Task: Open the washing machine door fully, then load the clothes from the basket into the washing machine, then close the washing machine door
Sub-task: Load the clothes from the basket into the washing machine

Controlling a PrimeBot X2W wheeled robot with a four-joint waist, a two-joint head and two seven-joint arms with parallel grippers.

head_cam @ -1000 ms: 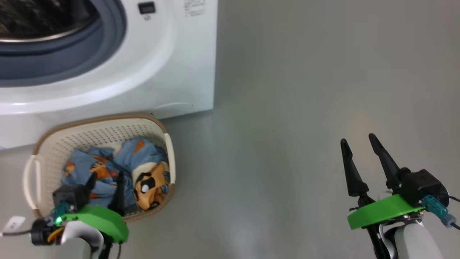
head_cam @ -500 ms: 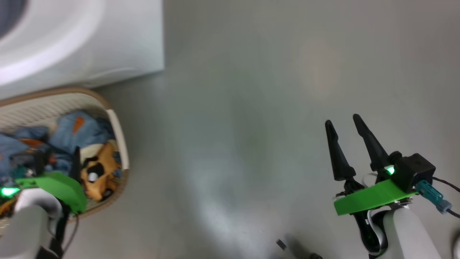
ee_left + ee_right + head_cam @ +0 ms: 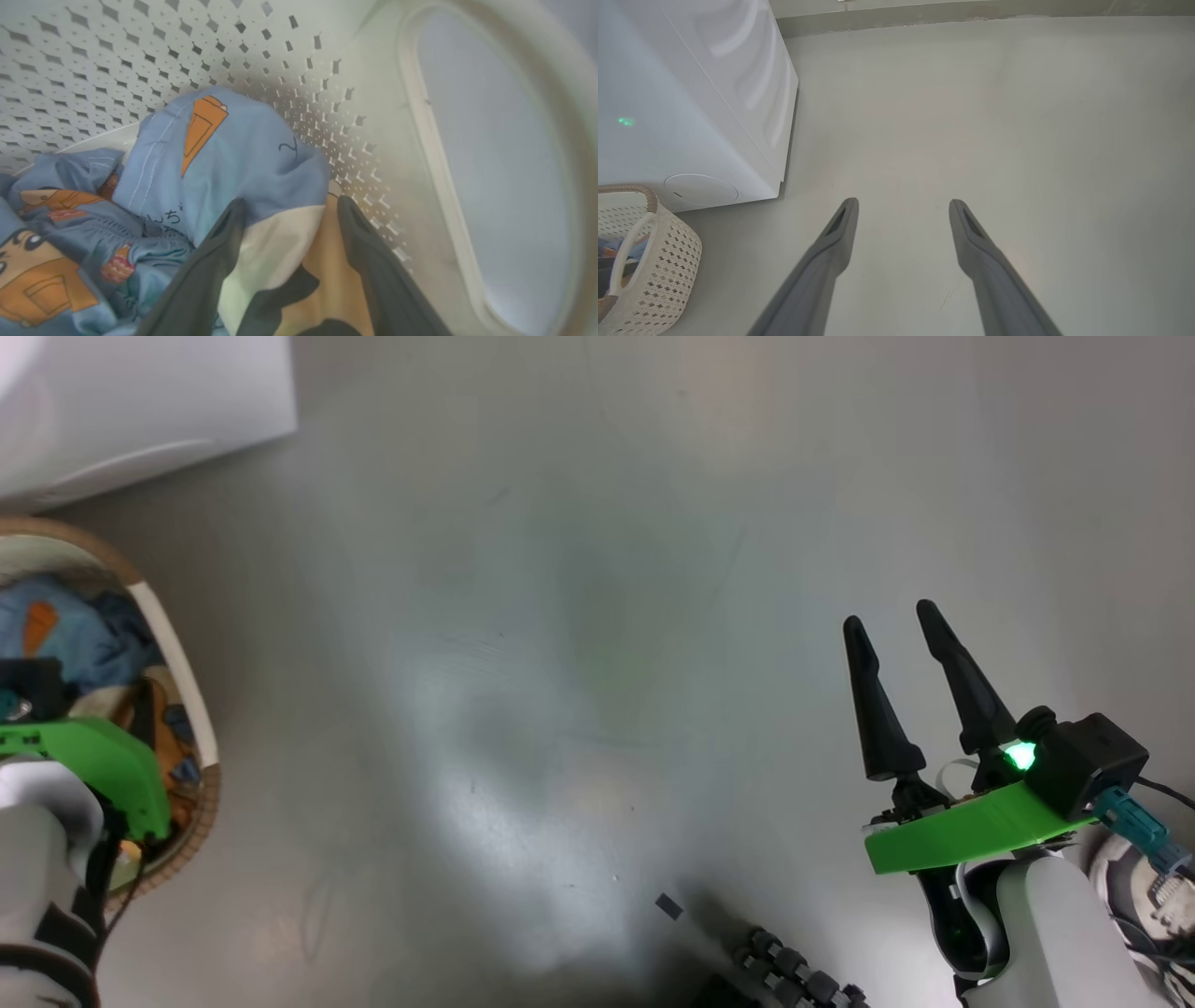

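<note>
The left claw (image 3: 289, 205) is down in the basket (image 3: 140, 46), spread wide, with a fold of the blue and orange clothes (image 3: 224, 149) between its fingers (image 3: 210, 270). The basket sits on the floor (image 3: 1017, 116) right by the washing machine (image 3: 691, 93). The right claw (image 3: 901, 203) is wide too and holds nothing. If the left claw closes on just a thin edge, the clothes could slip out, or the finger near the wall could snag a hole and drag the basket
</note>
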